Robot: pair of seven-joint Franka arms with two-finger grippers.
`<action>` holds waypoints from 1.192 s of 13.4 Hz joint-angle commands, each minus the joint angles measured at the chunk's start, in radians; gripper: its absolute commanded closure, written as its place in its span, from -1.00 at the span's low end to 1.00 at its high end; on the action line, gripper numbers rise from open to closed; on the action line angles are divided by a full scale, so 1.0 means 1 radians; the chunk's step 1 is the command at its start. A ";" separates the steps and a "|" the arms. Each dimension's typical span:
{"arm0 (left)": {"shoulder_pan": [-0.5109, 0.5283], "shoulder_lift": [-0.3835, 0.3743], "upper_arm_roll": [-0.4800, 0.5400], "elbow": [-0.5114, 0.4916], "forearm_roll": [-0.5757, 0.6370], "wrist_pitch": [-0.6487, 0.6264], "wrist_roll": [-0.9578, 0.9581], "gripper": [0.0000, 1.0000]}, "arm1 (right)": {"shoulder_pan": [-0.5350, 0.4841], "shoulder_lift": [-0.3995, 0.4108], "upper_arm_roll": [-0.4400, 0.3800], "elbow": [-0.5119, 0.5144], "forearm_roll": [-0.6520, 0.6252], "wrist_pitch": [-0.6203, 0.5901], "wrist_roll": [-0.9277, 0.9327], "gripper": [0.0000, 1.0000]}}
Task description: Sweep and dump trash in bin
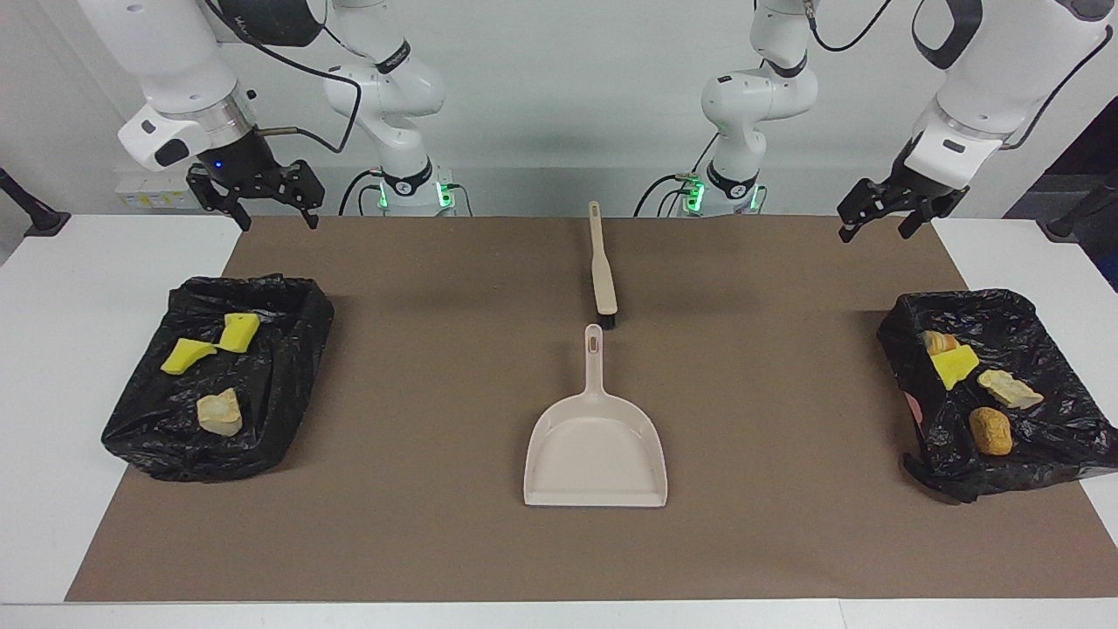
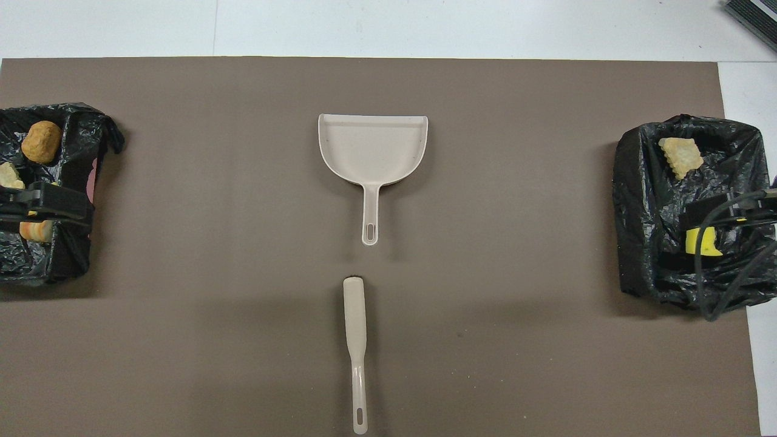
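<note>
Brown matting covers the white surface [image 1: 52, 349], with a white wall at the top of the facing frame. Dead centre lie the brush [image 1: 602, 266] and, lower in that frame, the dustpan [image 1: 596, 441] — both untouched, long axes running straight away from the robots, handles in line. The left pincer [image 1: 889, 210] hangs at upper right, the right pincer [image 1: 255, 194] at upper left, each with fingers apart and empty, about equally far from the tools. All visible trash already sits in containers: the black-lined bin [image 1: 991, 389] at the right edge holds four scraps [image 1: 954, 365], the other bin [image 1: 218, 376] at the left holds three pieces [image 1: 218, 412]. No loose scrap shows on the mat, though something tiny could escape notice.
</note>
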 commanded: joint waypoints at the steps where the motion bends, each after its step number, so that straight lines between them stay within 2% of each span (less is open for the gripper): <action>1: 0.031 0.000 0.006 0.016 0.037 -0.030 0.113 -1.00 | -0.004 0.003 0.004 0.007 0.016 0.008 0.017 -1.00; 10: 0.029 -0.025 0.008 0.025 0.024 -0.028 0.098 -1.00 | -0.004 0.003 0.004 0.007 0.016 0.008 0.017 -1.00; 12: 0.005 -0.025 0.046 0.043 0.003 -0.034 0.086 -1.00 | -0.004 0.003 0.004 0.007 0.016 0.008 0.017 -1.00; 14: -0.072 -0.025 0.113 0.076 -0.003 -0.054 0.084 -1.00 | -0.004 0.003 0.004 0.007 0.016 0.008 0.017 -1.00; 16: -0.107 -0.031 0.132 0.076 -0.005 -0.077 0.069 -1.00 | -0.004 0.003 0.004 0.007 0.016 0.008 0.017 -1.00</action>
